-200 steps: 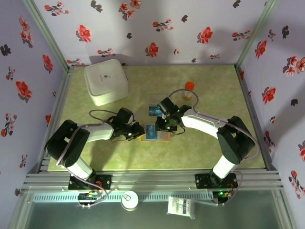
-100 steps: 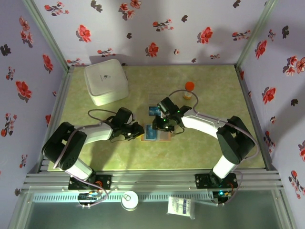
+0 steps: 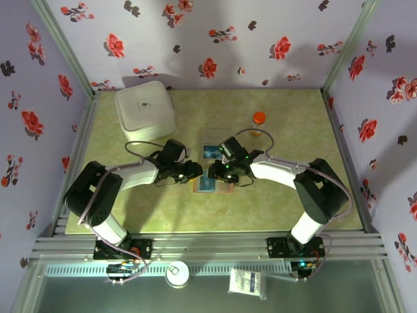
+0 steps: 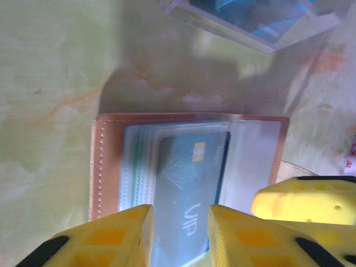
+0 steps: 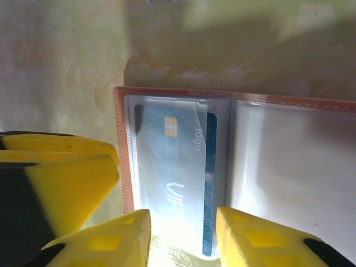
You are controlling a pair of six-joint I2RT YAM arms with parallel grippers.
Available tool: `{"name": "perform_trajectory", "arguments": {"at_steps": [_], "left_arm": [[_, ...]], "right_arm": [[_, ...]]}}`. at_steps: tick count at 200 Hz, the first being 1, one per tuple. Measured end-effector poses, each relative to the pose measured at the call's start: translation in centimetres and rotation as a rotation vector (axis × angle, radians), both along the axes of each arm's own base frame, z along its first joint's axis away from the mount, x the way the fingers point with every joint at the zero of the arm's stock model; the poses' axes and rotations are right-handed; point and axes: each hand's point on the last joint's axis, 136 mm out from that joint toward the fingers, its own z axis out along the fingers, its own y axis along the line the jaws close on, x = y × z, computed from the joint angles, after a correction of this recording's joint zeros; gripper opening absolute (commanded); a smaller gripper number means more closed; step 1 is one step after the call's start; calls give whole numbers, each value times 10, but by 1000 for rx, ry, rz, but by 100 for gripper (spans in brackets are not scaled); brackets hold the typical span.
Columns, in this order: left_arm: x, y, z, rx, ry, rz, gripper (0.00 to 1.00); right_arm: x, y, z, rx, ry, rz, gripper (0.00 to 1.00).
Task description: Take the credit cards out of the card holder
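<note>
Blue credit card [image 5: 172, 178] in card holder [image 5: 289, 167] — long axis pointing between parted right fingers [image 5: 111, 239]; left fingers [image 4: 111, 236] also parted.

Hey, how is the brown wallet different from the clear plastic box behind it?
The wallet is opaque tan leather; the box is see-through plastic. The wallet lies opened flat and looks wider than the box. The wallet lies in front; the box sits behind it. Both hold a blue card: the wallet's card sits in a clear sleeve, the box's card inside it.
</note>
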Motion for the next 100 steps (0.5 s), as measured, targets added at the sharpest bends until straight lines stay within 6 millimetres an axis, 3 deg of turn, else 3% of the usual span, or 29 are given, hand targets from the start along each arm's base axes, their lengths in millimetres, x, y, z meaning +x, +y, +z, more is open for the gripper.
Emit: {"name": "perform_trajectory", "arguments": {"at_steps": [28, 100], "left_arm": [[-5, 4, -12, 34, 33, -5, 29], [-6, 6, -15, 55, 34, -16, 24]], "right_arm": [[0, 2, 0, 16, 3, -1, 34], [5, 11, -7, 60, 26, -5, 31]]}}
